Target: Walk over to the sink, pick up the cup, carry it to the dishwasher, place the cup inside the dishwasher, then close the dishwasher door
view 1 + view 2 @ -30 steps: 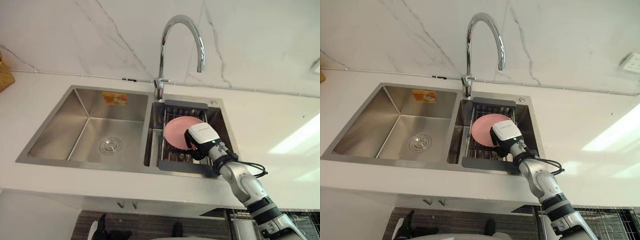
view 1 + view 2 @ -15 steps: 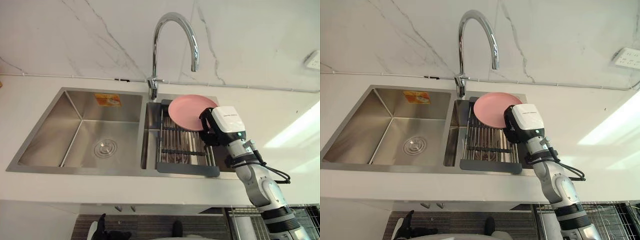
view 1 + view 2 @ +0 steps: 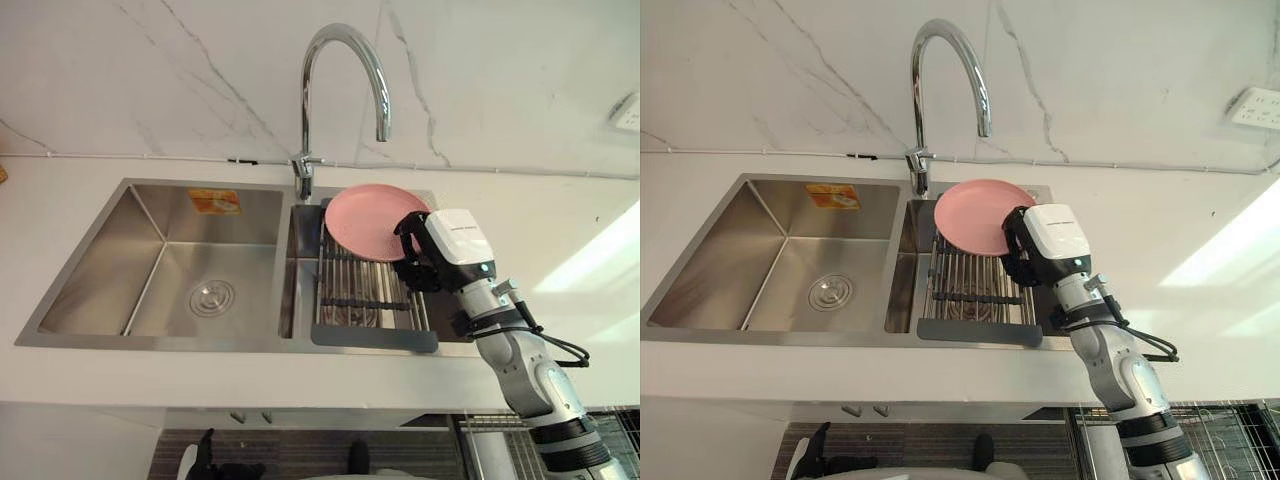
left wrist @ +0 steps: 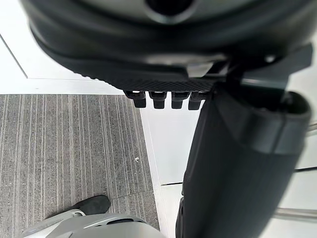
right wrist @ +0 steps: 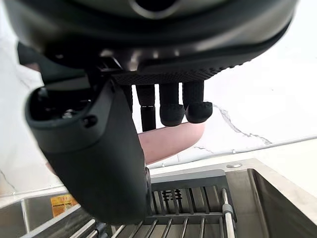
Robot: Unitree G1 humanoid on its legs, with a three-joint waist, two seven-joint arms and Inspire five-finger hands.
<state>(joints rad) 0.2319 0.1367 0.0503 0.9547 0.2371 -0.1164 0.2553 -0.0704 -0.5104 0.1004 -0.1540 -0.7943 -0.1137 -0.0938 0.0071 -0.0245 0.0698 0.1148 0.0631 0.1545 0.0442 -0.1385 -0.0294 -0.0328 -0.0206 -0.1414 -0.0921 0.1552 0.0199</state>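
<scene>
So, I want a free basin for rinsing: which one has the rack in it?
The right basin, with the rack across it; the left basin has just its drain.

Left hand [image 4: 163, 54]: dark bulk across one edge of the view, with the tips of its fingers [image 4: 156, 100] showing in a short row just past the palm, wide open and holding nothing. The thumb [image 4: 233, 168] stands out beside them as a broad dark shape, likewise touching nothing. Beyond the hand lies a grey, finely ribbed floor [image 4: 64, 148], bordered by a plain white surface [image 4: 168, 144] with a thin dark seam; what that surface belongs to cannot be determined.
</scene>
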